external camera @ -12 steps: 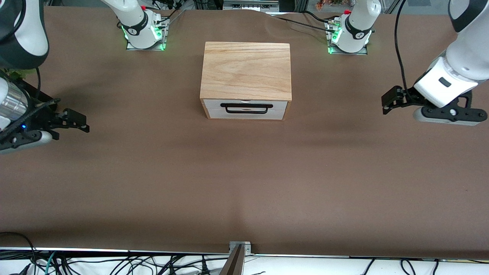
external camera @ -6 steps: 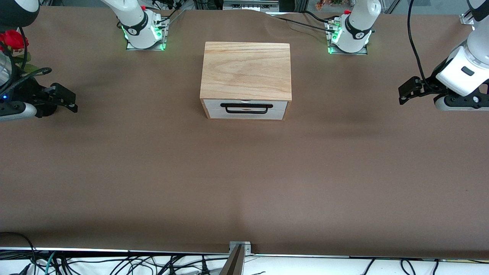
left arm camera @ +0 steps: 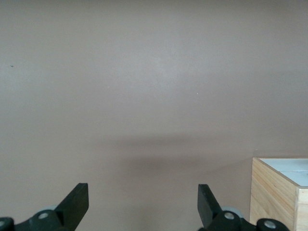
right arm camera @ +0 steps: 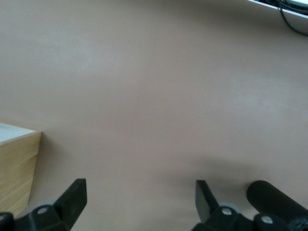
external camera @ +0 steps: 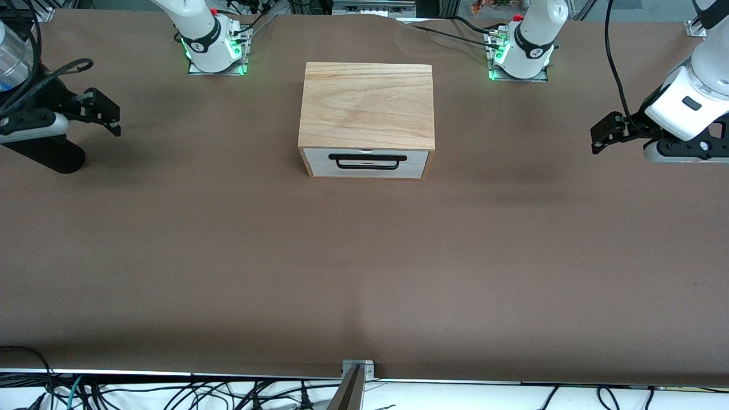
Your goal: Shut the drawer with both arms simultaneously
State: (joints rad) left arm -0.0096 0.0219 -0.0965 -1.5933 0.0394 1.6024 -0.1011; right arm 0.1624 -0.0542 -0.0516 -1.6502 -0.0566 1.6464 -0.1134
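Note:
The light-oak cabinet [external camera: 367, 108] stands mid-table between the two arm bases. Its drawer [external camera: 319, 162] has a white front with a black wire handle [external camera: 367, 161], and that front sits flush in the cabinet's face. My left gripper [external camera: 603, 132] hangs open over bare table toward the left arm's end. In the left wrist view this gripper [left arm camera: 143, 202] holds nothing and a cabinet corner [left arm camera: 279, 192] shows at the edge. My right gripper [external camera: 105, 111] hangs open over the table toward the right arm's end. In the right wrist view it [right arm camera: 140, 195] is empty, with a cabinet corner [right arm camera: 17, 163] showing.
A black cylinder [external camera: 48, 154] juts out slantwise from under the right arm, and it also shows beside the right fingers as a black cylinder [right arm camera: 276, 202]. Cables [external camera: 171, 393] lie along the table's edge nearest the front camera.
Both grippers have drawn away from the cabinet toward their own ends of the table, the right one the farther. The drawer and cabinet have not moved.

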